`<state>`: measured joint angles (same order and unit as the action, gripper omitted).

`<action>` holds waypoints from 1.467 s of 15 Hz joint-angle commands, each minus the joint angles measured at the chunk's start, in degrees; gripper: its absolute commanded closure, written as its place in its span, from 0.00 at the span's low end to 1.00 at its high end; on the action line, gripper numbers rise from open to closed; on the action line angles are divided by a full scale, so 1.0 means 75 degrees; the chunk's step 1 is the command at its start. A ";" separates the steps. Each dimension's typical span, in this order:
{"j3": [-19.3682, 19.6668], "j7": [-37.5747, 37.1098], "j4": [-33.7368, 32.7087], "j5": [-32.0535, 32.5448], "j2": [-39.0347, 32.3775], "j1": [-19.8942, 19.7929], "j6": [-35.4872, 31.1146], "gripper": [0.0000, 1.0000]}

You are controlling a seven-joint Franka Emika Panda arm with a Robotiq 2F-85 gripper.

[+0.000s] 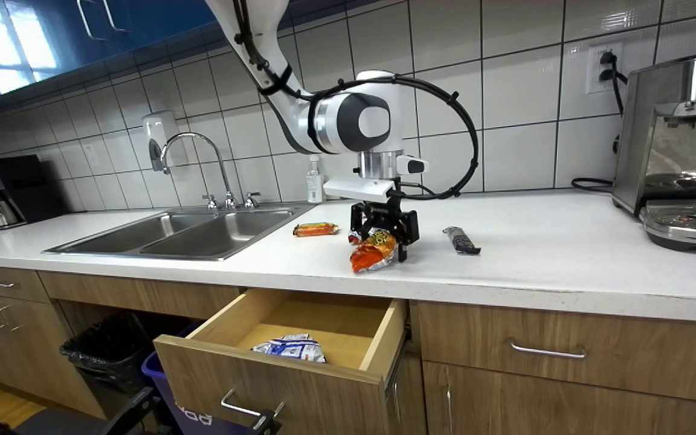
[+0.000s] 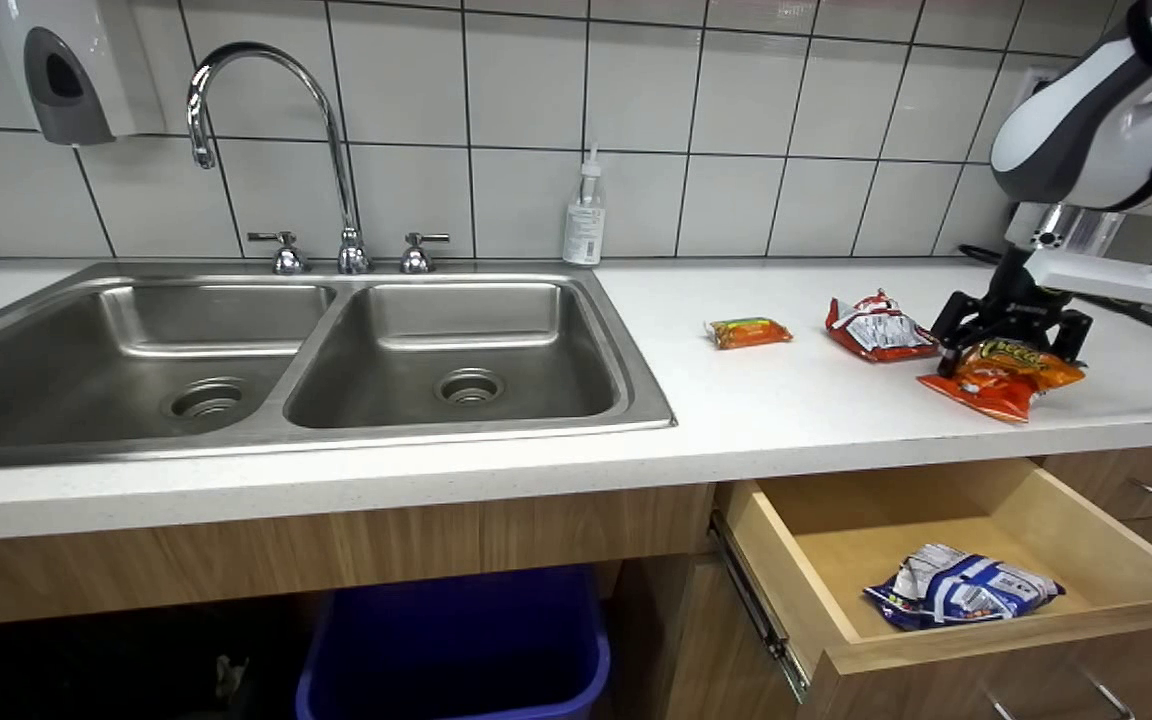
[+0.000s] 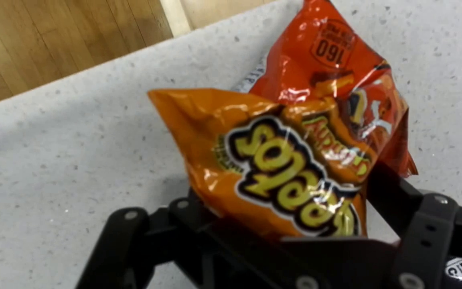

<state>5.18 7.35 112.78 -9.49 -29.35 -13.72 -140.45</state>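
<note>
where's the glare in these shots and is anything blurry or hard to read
In an exterior view, white glare on the blue cabinets; in the wrist view, small highlights on the Cheetos bag, its lettering soft but readable, and a soft shadow on the countertop beside it; in both exterior views, fine print on the pump bottle too small to read.

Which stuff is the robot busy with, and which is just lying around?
Seems part of the job:
end effector
orange Cheetos bag, between the fingers

Just lying around, I think:
red snack bag
small orange packet
dark packet
</note>
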 commanded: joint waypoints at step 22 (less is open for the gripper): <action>-0.0181 0.0013 0.3256 0.0900 0.2192 0.0928 -0.0549 0.00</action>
<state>3.71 7.42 133.68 -4.59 -16.28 -7.62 -143.66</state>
